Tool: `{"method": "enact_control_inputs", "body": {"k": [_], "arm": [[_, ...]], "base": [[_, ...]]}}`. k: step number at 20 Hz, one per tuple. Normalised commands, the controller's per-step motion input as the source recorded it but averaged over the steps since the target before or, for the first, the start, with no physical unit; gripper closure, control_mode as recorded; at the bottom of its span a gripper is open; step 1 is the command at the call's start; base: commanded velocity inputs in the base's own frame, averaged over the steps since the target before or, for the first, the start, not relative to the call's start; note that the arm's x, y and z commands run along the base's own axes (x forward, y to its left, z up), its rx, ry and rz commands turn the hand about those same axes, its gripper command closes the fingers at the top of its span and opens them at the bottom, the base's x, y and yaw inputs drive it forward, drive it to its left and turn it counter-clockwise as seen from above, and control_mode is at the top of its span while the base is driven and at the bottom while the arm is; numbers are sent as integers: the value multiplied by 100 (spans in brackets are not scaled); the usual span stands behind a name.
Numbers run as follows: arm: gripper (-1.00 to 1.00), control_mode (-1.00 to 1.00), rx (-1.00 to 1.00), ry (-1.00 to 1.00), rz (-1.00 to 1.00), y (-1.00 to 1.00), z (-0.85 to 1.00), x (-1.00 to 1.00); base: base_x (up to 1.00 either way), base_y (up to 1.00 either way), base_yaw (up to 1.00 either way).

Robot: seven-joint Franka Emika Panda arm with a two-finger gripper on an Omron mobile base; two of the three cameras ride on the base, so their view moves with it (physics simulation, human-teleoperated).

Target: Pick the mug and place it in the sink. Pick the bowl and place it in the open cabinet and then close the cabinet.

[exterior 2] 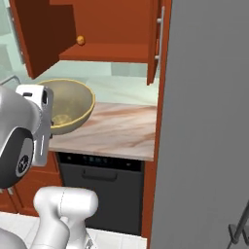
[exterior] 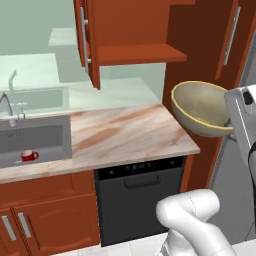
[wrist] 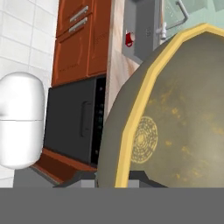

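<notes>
My gripper (exterior: 231, 123) is shut on the right rim of the olive-tan bowl (exterior: 200, 107) and holds it tilted in the air, off the right end of the marble counter (exterior: 120, 135). In the hand view the bowl (wrist: 175, 127) is very close, with its yellow rim pinched at the gripper (wrist: 118, 179). From the right base view the bowl (exterior 2: 70, 104) hangs below the open cabinet (exterior 2: 107, 51). The cabinet (exterior: 135, 54) has both doors swung out, and its shelf is above and to the left of the bowl. The red mug (exterior: 29, 156) stands in the sink (exterior: 47, 135). The hand view also catches the mug (wrist: 129, 38) in the sink (wrist: 144, 26).
A black dishwasher (exterior: 140, 200) sits under the counter. A tall brown panel (exterior: 195, 50) and a grey appliance wall (exterior 2: 209, 121) close off the right side. The silver faucet (exterior: 7, 105) stands behind the sink. A small orange round thing (exterior 2: 80, 40) rests on the cabinet shelf.
</notes>
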Motion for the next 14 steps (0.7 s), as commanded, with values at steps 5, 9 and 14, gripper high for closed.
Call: {"method": "enact_control_inputs", "body": {"k": [5,9,14], "arm": [[100,100,0,0,0,0,0,0],[100,100,0,0,0,0,0,0],[100,100,0,0,0,0,0,0]], "base": [[47,24,-4],[68,9,-1],[67,6,0]]}}
